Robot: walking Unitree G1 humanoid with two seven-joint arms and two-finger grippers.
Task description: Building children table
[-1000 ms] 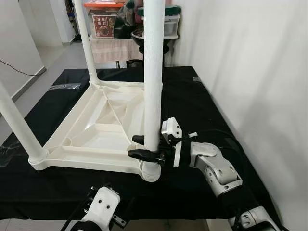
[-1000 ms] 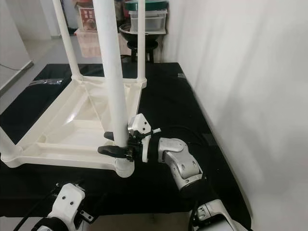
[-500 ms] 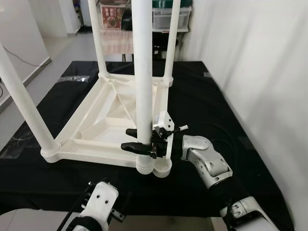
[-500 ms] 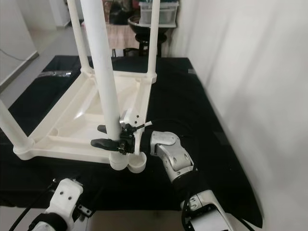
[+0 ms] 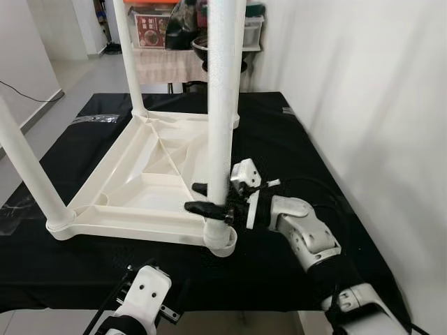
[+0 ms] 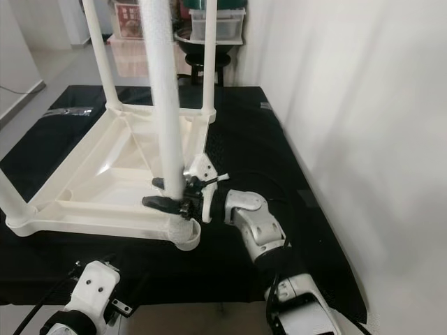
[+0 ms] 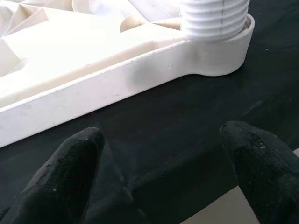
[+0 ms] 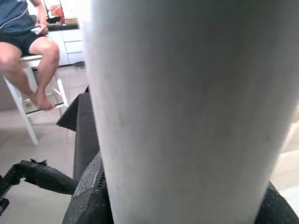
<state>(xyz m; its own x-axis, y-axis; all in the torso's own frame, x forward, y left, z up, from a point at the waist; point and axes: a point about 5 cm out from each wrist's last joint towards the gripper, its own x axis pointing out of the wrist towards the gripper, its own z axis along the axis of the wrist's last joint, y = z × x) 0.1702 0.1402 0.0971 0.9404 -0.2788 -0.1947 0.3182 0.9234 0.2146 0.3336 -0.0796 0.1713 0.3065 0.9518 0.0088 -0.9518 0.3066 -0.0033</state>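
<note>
A white plastic children's table top lies upside down on the black cloth, with white legs standing up from its corners. My right gripper is shut on the near-right leg, just above its threaded socket at the corner. In the right wrist view that leg stands close between the black fingers. My left gripper hangs open below the table's near edge, facing the same corner socket with nothing between its fingers.
The black cloth covers the work surface; a white wall runs along its right. Storage boxes and a dark bowl stand behind the far edge. A person sits on a white stool in the right wrist view.
The head camera has shifted, so the whole scene sits differently. My right gripper stays shut on the near-right leg at the same height; the leg's lower end now sits a little left of its socket, out of line with it.
</note>
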